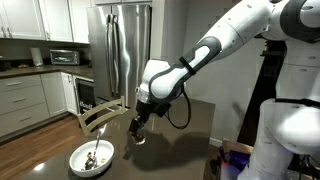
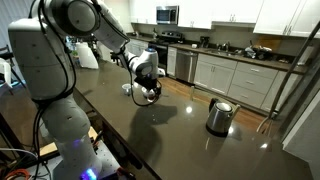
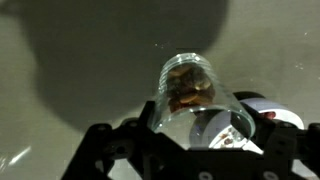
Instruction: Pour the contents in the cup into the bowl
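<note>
Just beside the bowl (image 1: 80, 158), on its side away from the table edge, we see the gripper (image 1: 138, 128) low over the dark table (image 1: 190, 140) with the cup (image 1: 139, 139) in it. In the wrist view the black fingers (image 3: 112, 150) are closed in on the clear glass tumbler from both sides, gripping it and holding nothing else. The contents (image 3: 190, 92), small dark brown bits, sit inside the cup and show through the glass. The cup's base hangs clear above the table, but we cannot tell how far the cup is tilted. The cup is near the bowl but apart from it, not over its rim. The bowl itself is white, wide and shallow, close to the table's edge, with a metal spoon (image 1: 94, 154) lying in it. A wooden chair (image 1: 100, 114) stands just behind the bowl. A shiny steel kettle (image 2: 219, 116) stands well apart from the bowl, farther along the same table.
</note>
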